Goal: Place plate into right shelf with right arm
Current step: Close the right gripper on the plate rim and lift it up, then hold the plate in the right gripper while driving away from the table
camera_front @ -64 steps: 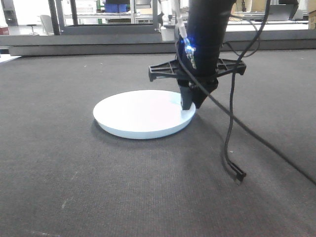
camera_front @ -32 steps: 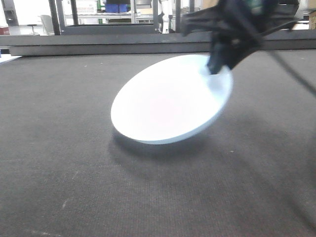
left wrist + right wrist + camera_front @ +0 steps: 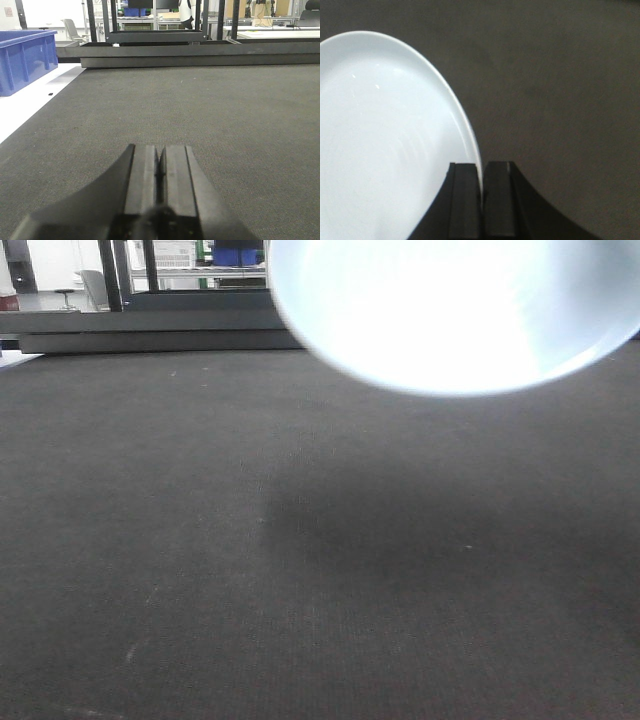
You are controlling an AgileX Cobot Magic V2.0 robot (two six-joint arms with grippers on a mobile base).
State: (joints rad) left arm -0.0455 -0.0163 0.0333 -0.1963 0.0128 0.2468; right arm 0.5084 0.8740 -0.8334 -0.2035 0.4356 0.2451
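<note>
The white plate (image 3: pixel 450 310) hangs in the air at the top of the front view, tilted and blurred, with its shadow on the dark mat below. In the right wrist view the plate (image 3: pixel 385 140) fills the left side, and my right gripper (image 3: pixel 481 167) is shut on its rim, one finger on each face. My left gripper (image 3: pixel 160 155) is shut and empty, low over the mat. The right gripper itself is out of the front view. The stainless-steel shelf is not in view.
A dark textured mat (image 3: pixel 300 570) covers the table. A black raised frame (image 3: pixel 200 60) runs along its far edge. A blue bin (image 3: pixel 25 55) stands at the far left on a white surface. Racks and benches stand in the background.
The right gripper has lifted the plate off the mat by its rim, tilting it and carrying it up and towards the camera. The arm has left the front view.
</note>
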